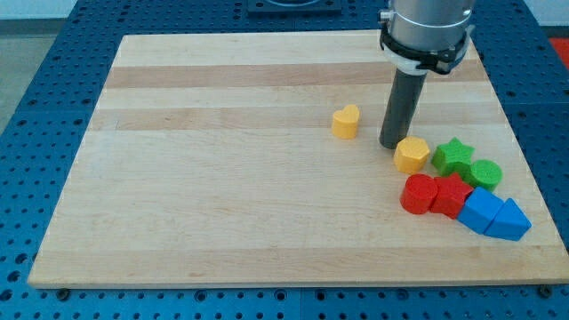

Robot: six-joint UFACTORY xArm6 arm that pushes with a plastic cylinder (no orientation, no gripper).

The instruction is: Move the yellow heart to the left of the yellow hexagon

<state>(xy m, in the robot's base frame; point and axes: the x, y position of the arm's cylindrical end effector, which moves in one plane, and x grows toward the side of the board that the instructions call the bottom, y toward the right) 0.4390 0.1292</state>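
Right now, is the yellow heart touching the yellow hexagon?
No. The yellow heart sits apart, toward the view's left of the yellow hexagon, with my tip between them.

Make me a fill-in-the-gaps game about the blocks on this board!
1. The yellow heart sits to the view's ____ of my tip.
2. The block nearest my tip is the yellow ____.
3. The green star is on the view's ____ of the yellow hexagon.
4. The two blocks nearest the view's bottom right are ____.

Missing words: left; hexagon; right; blue

My tip [392,145] sits between the yellow heart [346,122], toward the view's left, and the yellow hexagon [411,155] touching its right.
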